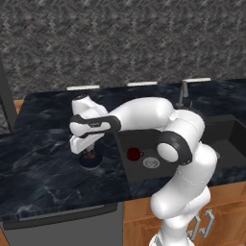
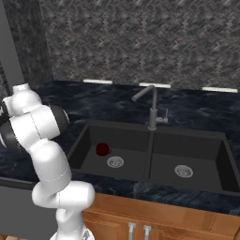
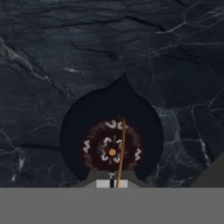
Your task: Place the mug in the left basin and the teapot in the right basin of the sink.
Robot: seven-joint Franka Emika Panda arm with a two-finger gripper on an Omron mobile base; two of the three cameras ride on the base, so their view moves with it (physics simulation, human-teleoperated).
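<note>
teapot [image 3: 112, 142] under pincer [image 1: 89, 153], grip unclear

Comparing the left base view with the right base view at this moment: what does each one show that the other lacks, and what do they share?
Left base view alone: the pincer lowered right over the teapot, which sits on the counter left of the sink; whether the pincer grips it cannot be told.

Right base view alone: the whole right basin with its silver drain, nothing in it.

Both: the mug lying in the left basin near its drain, the tap at the divider, and the white arm.
</note>
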